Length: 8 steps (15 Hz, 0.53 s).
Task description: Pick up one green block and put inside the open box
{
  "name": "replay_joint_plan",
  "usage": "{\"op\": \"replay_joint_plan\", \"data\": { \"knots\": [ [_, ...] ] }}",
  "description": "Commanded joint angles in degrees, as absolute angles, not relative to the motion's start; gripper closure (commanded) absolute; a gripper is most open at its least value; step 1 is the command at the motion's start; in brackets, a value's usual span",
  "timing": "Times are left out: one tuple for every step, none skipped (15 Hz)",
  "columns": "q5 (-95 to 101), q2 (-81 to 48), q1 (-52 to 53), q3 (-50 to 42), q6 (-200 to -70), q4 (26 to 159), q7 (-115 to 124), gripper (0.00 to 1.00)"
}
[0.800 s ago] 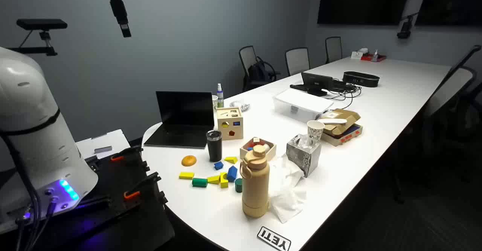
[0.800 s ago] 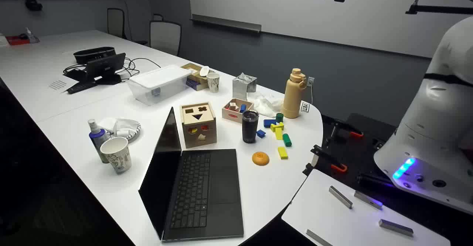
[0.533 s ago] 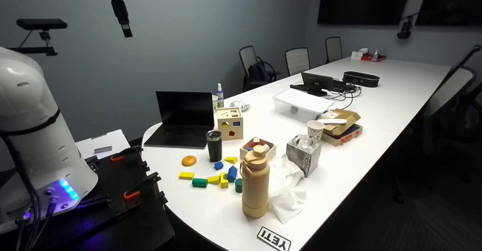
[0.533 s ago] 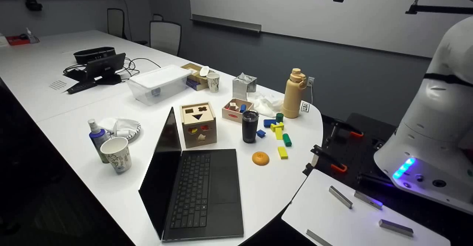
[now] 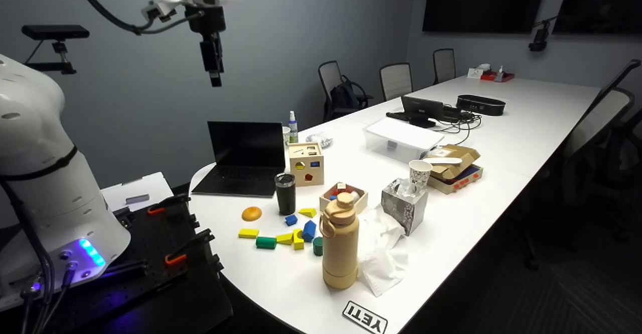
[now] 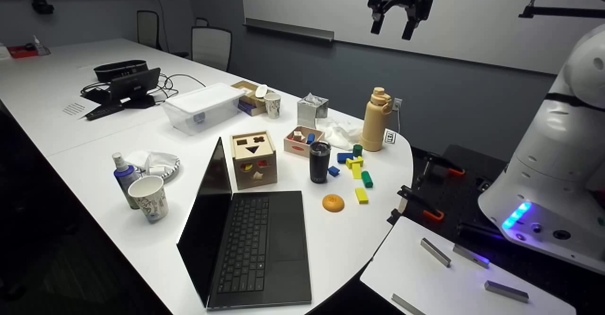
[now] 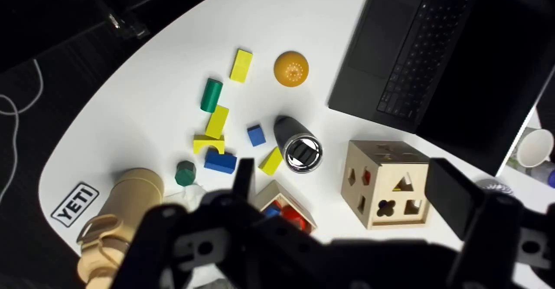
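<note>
Wrist view: open box (image 7: pixel 265 193) partly hidden by the gripper (image 7: pixel 342 172). In it: red and blue pieces (image 7: pixel 295 217), plus a pale wood block (image 6: pixel 297 136) seen in both exterior views. Fingers (image 6: pixel 409 29) spread wide, holding nothing, well above the table (image 7: pixel 143 80). One green block (image 7: pixel 211 95) lies on its side on the table, just beside a yellow block (image 7: pixel 217 122); the other green block (image 7: pixel 185 173) stands upright near the bottle (image 6: pixel 373 125). Other containers: sorter cube (image 5: pixel 307 170), yellow, blue and red at its holes in an exterior view; tumbler (image 6: pixel 319 166) upright near it, can't tell contents; clear bin (image 6: pixel 201 116), white lid (image 6: pixel 203 97) on, contents unclear; tissue box (image 6: pixel 312 112), tissue (image 6: pixel 312 99) poking out the top; paper cup (image 6: pixel 272 106) between tissue box and bin, inside too small to tell.
</note>
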<state>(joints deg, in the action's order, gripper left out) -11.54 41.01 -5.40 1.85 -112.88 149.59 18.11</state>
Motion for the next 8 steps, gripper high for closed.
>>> {"op": "replay_joint_plan", "data": {
  "knots": [
    [-11.7, 31.1, -7.4, 0.2, -120.9, 151.5, 17.8, 0.00],
    [-12.0, 28.8, -7.6, -0.5, -123.7, 152.8, 17.7, 0.00],
    [-12.3, 26.5, -7.7, -1.1, -126.2, 153.9, 17.6, 0.00],
    [-12.7, 24.3, -7.7, -1.8, -129.0, 155.3, 17.4, 0.00],
    [-13.2, 22.0, -7.6, -2.4, -131.9, 156.4, 17.3, 0.00],
    [-13.6, 20.0, -7.6, -2.9, -136.2, 158.1, 17.4, 0.00],
    [-14.7, 18.2, -7.2, -3.5, -139.8, 159.3, 16.8, 0.00],
    [-15.9, 16.3, -6.9, -4.1, -144.7, 160.9, 16.4, 0.00]
  ]
}}
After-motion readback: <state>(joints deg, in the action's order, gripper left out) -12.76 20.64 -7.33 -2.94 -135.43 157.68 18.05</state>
